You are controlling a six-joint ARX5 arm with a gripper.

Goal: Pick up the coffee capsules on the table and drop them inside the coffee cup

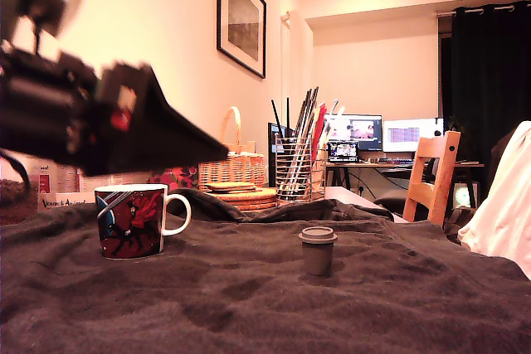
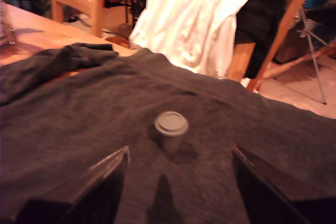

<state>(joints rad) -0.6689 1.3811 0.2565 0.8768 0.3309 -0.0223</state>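
The arm is hanging blurred in the air at the exterior view's left, above the coffee cup (image 1: 131,221), with its tool (image 2: 178,182) spread wide and gripping nothing; both dark fingers (image 2: 94,187) are showing in the wrist view with bare cloth between them. The cup is sitting upright on the bench (image 1: 249,304), which is lying under a wrinkled dark fuzzy cloth, and its white handle is pointing toward the exterior view's right. A single grey capsule (image 1: 318,249) is standing on the cloth well apart from the cup, toward the exterior view's right, wide rim up. In the wrist view that capsule (image 2: 171,128) is sitting just beyond the gap between the fingers, touching neither. Behind the bench a wire-mesh holder (image 1: 294,168) full of utensils is standing beside a wicker basket (image 1: 232,163).
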